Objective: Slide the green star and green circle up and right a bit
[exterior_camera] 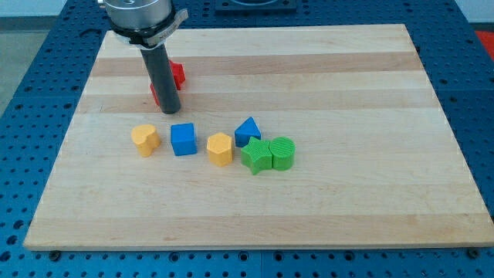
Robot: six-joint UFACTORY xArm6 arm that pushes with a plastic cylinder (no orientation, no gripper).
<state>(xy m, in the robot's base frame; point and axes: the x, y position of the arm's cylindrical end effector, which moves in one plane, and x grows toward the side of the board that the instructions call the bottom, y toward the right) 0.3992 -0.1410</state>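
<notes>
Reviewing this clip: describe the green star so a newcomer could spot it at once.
On the wooden board, find the row of blocks below the middle. At that row's right end two green blocks touch: the green star is the left one, pointed rather than round like the green circle, just below the blue triangle.

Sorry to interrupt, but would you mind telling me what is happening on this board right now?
My tip sits near the view's top left, right in front of the red blocks, touching neither target. The green star and green circle sit side by side, touching, right of centre, with a blue triangle just behind the star. I have yet to reach them to push them up and right.
</notes>
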